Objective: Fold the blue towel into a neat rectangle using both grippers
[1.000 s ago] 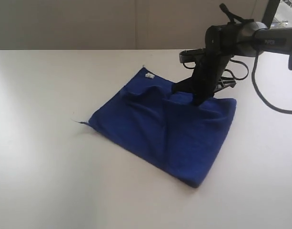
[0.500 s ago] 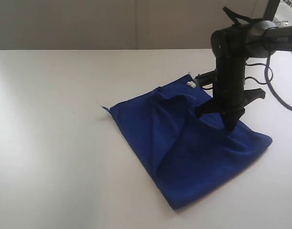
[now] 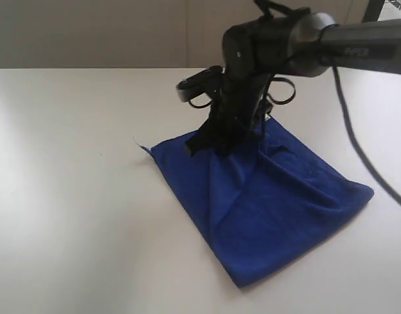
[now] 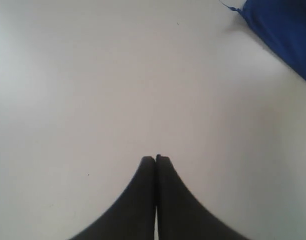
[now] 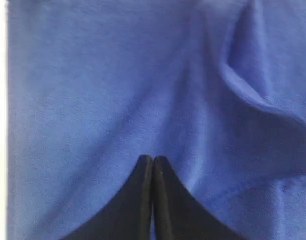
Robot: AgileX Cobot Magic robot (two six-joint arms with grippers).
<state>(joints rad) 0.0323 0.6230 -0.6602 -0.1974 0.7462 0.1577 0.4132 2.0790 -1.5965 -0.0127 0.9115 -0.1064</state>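
The blue towel [image 3: 272, 203] is spread on the white table [image 3: 69, 196], reaching out from beneath the right gripper [image 3: 210, 149] towards the near right of the exterior view. It is laid roughly as a four-sided shape. One corner, with a loose thread, is found just beside the gripper on its left. One corner lies nearest the camera and one well off to the gripper's right. The far corner is hidden behind the right arm [image 3: 285, 39]. A raised crease is seen running from under the gripper down towards the near corner, and a smaller wrinkle lies just to the gripper's right. The edges are seen as fairly straight, though the cloth is not lying flat.

Bare table is left on every side of the towel. The widest stretch is to the gripper's left and in front of the near edge.

The right gripper is held above the towel's far left part. In the right wrist view its two fingers are pressed together, with no cloth seen between them, and blue cloth fills the view beyond the tips. The tips do not rest on the cloth.

The left gripper [image 4: 155, 159] is not seen in the exterior view. In its own wrist view its fingers are likewise closed together over bare table, holding nothing. Only the threaded corner of the towel is seen there, well apart from its tips.
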